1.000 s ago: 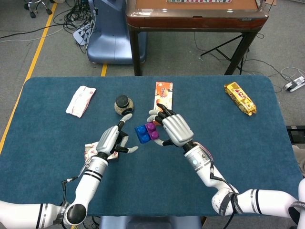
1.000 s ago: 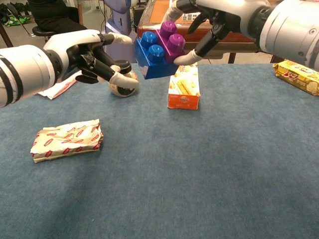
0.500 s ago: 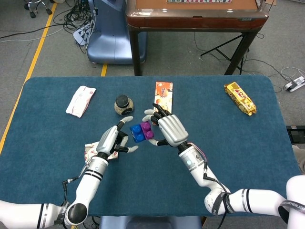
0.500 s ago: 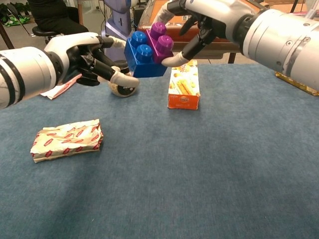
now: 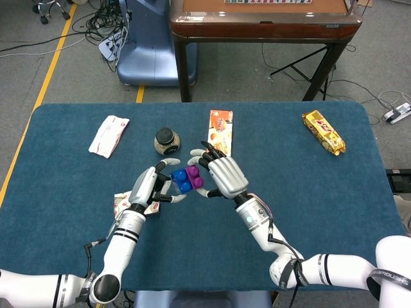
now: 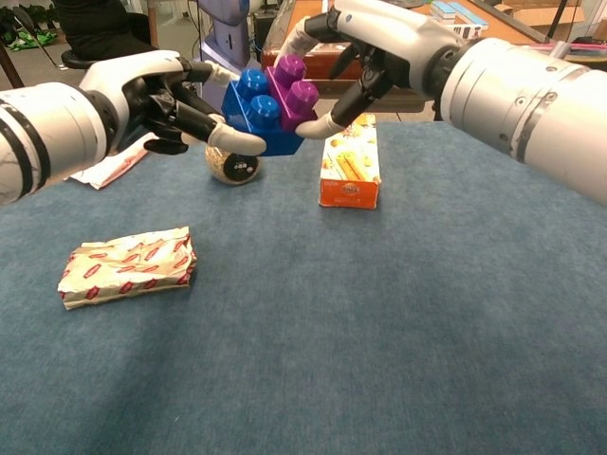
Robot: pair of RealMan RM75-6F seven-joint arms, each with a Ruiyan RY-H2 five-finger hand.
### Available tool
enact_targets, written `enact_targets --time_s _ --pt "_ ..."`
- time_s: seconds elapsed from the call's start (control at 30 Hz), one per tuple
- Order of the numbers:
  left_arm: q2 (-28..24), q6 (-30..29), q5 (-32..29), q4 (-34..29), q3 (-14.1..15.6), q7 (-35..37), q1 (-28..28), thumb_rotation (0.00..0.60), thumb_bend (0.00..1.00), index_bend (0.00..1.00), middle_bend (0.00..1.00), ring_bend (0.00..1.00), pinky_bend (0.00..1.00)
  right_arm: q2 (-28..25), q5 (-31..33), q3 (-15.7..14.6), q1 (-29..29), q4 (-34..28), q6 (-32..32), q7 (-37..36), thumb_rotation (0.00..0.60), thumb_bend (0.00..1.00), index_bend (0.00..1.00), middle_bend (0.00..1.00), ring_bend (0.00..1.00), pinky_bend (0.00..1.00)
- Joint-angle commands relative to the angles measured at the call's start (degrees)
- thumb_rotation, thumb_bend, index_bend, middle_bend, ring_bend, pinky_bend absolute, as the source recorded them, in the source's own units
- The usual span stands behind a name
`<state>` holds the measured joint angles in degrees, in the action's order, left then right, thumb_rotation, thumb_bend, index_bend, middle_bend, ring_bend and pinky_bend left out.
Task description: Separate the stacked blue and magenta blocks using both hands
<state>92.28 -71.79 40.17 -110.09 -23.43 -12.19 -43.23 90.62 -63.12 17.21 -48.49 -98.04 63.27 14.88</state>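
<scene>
Holding the joined pair up off the table, your right hand [image 6: 365, 57] has its thumb and fingers closed around the magenta studded plastic block [image 6: 292, 85], which sits locked against the blue studded plastic block [image 6: 251, 109] on its left. Your left hand [image 6: 156, 100] has its fingertips at the blue block, one finger lying across its near face; whether it truly grips yet you cannot tell from either view, so treat it as touching only. In the head view the two hands meet over the middle of the dark blue cloth table [image 5: 321, 192], the blocks [image 5: 186, 178] between them and clear of the surface.

To do this step well, settle the left thumb and fingers on opposite faces of the blue block before you pull, and keep them off the magenta one. Then draw the hands apart along the stud direction with a slight rocking twist, not a sideways shear, which would likely jam the studs.

Just below and beyond sit a round dark-lidded jar [image 6: 232, 163] and an orange printed carton [image 6: 351, 163]; a dropped block could strike either, so hold firm through release.
</scene>
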Motion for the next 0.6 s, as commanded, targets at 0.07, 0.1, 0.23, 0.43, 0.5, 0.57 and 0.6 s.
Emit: enact_targets --time_s 0.07,0.1,0.23,0.43,0.5,0.57,0.6 --pt "0.1 -0.1 0.2 0.2 0.0 0.2 0.2 0.6 0.0 0.39 0.89 1.0 1.0 0.4 -0.2 0.1 0.1 0.3 -0.1 -0.6 0.6 0.29 0.57 0.21 0.06 0.23" --pt "0.2 -0.2 0.3 0.3 0.1 0.3 0.2 0.6 0.0 0.4 0.89 1.0 1.0 0.4 -0.3 0.1 0.1 0.3 -0.1 -0.7 0.6 0.29 0.57 0.21 0.06 0.23" --pt "0.3 -0.1 0.5 0.5 0.1 0.5 0.4 0.6 0.0 0.42 0.89 1.0 1.0 0.6 -0.5 0.2 0.2 0.5 -0.4 -1.3 0.6 0.29 0.57 0.21 0.06 0.23" --pt "0.7 -0.1 1.1 0.9 0.2 1.2 0.7 0.6 0.0 0.49 0.89 1.0 1.0 0.9 -0.5 0.2 0.4 0.9 -0.7 -2.3 0.6 0.29 0.57 0.21 0.06 0.23" --pt "0.9 -0.1 1.5 1.2 0.3 1.4 0.9 0.6 0.0 0.52 0.89 1.0 1.0 1.0 -0.6 0.3 0.5 1.1 -0.7 -2.6 0.6 0.29 0.57 0.21 0.06 0.23" --pt "1.0 -0.1 1.8 1.3 0.4 1.7 1.0 0.6 0.0 0.56 0.89 1.0 1.0 1.2 -0.6 0.3 0.6 1.4 -0.7 -3.0 0.6 0.29 0.58 0.21 0.06 0.23" --pt "1.0 -0.1 1.9 1.4 0.4 1.7 1.0 0.6 0.0 0.58 0.89 1.0 1.0 1.3 -0.6 0.4 0.6 1.4 -0.7 -3.2 0.6 0.29 0.58 0.21 0.06 0.23"
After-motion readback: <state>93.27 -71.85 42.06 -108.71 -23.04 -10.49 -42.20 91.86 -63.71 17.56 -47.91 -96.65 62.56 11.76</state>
